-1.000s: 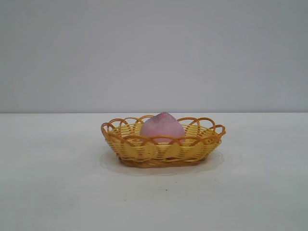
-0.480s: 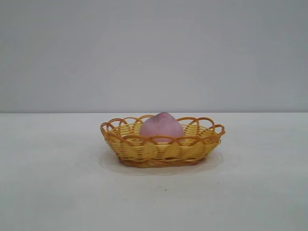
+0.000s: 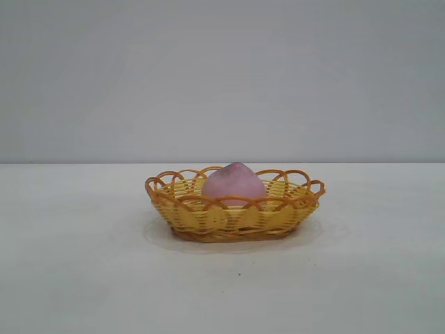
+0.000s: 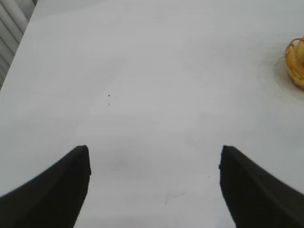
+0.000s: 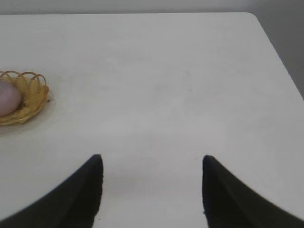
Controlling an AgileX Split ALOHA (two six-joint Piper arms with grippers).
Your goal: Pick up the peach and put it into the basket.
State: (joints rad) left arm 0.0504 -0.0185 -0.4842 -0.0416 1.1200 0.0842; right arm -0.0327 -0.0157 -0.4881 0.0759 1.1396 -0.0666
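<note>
As the peach (image 3: 234,184) sits centred in the basket (image 3: 208,217), off to the inner side of both my empty, parted jaws, placement looks complete; nothing further needed.

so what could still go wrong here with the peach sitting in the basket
Little seems at risk. The peach stands well above the shallow basket rim, so a knock to the table might roll it out. Both the left gripper and the right gripper hang open over bare table, apart from the basket, so contact looks unlikely unless one swings toward it.
</note>
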